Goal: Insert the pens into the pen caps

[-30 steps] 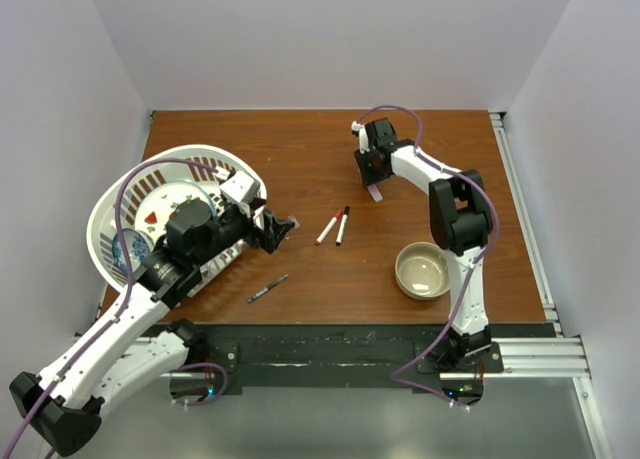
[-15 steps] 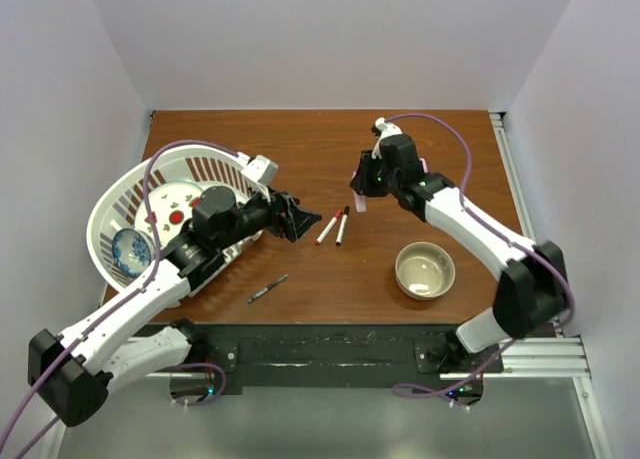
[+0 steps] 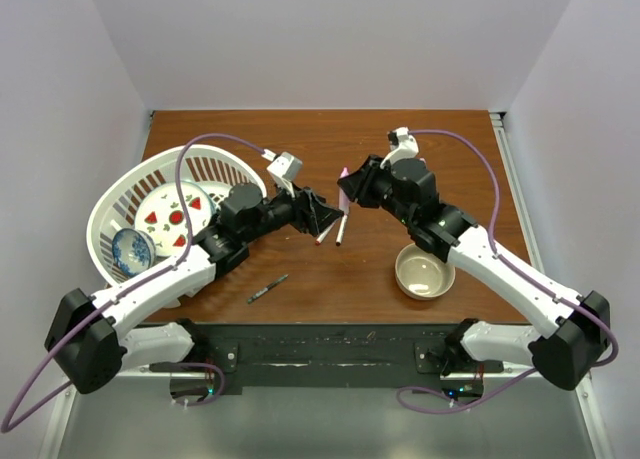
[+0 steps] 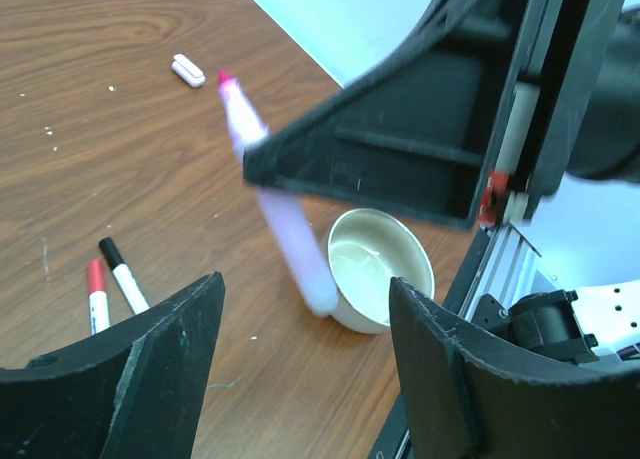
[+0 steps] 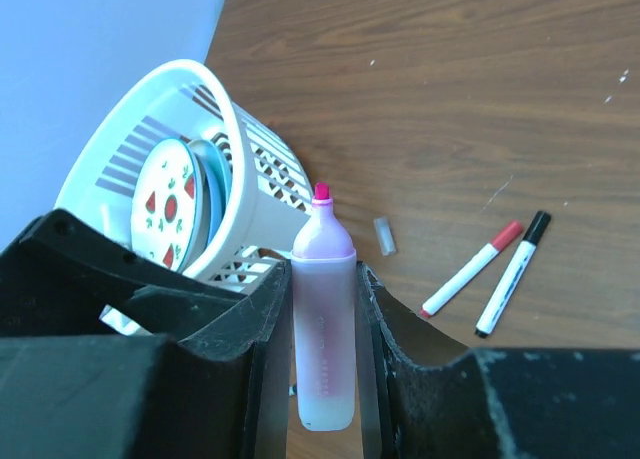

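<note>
The right tool (image 5: 322,284) pinches the pink pen (image 5: 322,364) by its barrel, tip outward; the left tool (image 4: 305,284), spread, faces it closely, apparently not touching.

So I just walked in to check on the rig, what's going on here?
The right tool is shut on the pink pen, holding it uncapped above the table. The left tool hangs open facing it, holding nothing. Two white markers, one red-ended and one black-ended, lie side by side on the table. A small pale cap lies loose near them, and a thin grey pen lies nearer the arms.
</note>
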Tool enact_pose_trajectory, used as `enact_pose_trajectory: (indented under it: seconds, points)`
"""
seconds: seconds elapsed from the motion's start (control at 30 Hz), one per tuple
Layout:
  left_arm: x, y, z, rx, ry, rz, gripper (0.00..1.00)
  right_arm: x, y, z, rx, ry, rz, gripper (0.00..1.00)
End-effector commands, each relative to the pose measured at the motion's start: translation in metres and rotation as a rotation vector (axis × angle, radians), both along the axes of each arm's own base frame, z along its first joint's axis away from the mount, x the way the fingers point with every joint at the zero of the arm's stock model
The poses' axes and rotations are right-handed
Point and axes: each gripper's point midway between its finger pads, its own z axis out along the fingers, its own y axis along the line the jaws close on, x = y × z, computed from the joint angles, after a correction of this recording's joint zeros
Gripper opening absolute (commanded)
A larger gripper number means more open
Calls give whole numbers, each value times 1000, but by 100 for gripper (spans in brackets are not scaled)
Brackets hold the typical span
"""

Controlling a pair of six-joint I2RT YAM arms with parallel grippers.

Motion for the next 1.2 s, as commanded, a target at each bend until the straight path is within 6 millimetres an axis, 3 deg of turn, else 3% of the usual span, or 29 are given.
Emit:
enact_pose_trajectory:
  seconds: [0.0, 0.2, 0.43, 0.5, 0.83, 0.93, 1.0, 1.07, 1.17]
  points:
    - [9, -11, 36, -83, -59, 14, 70, -3, -1, 25, 105, -61, -62, 0]
    - [16, -14, 26, -67, -35, 30, 65, -13, 3, 32, 149, -76, -52, 0]
    - [24, -17, 21, -61, -36, 43, 58, -19, 8, 24, 176, -95, -45, 0]
    - [24, -18, 16, -53, -28, 42, 52, -21, 7, 20, 189, -95, -50, 0]
    - [18, -23, 7, -62, -11, -3, 0, -29, 7, 34, 245, -117, -31, 0]
    - [17, -24, 7, -60, -11, -9, 0, -31, 8, 40, 263, -129, -13, 0]
    - [15, -23, 6, -57, -9, -12, 0, -32, 8, 44, 269, -137, -11, 10]
    - [14, -22, 6, -55, -16, -14, 0, -33, 5, 47, 260, -146, -13, 26]
    - [11, -20, 7, -57, -28, -23, 0, -31, -1, 48, 226, -154, -37, 33]
